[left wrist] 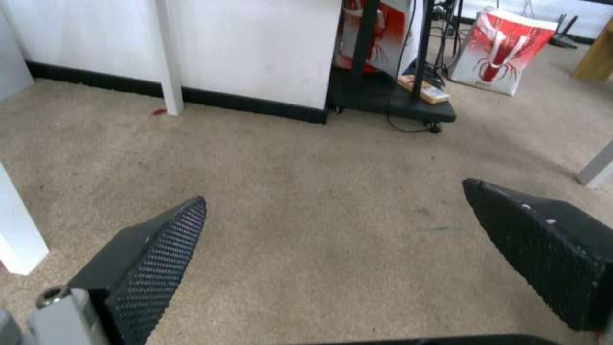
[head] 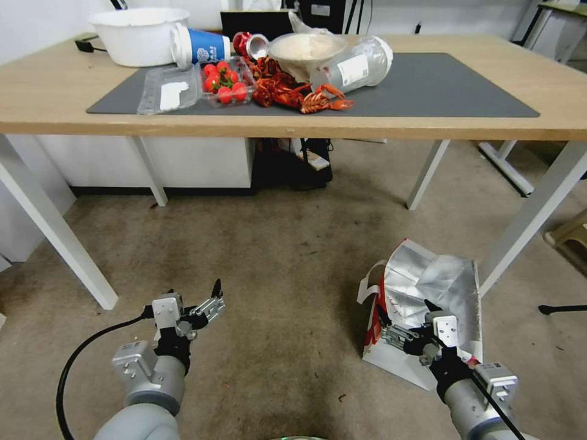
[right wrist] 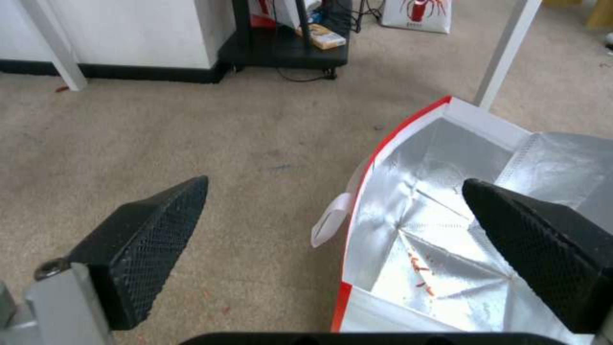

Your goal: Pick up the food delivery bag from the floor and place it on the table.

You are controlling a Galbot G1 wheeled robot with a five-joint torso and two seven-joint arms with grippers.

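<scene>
— What colours did the food delivery bag have?
— White paper outside, a red edge along its rim, and crinkled silver foil inside, flecked with small orange-red bits; its handle was white.
— And the floor?
— Dull brown-grey, blotched with darker stains.
— The bench?
— Light wood on white legs, under a dark grey mat.
— The hands?
— The right hand and left hand had black fingers with a fine diamond-grid texture on their pads, on silver-grey mounts.
</scene>
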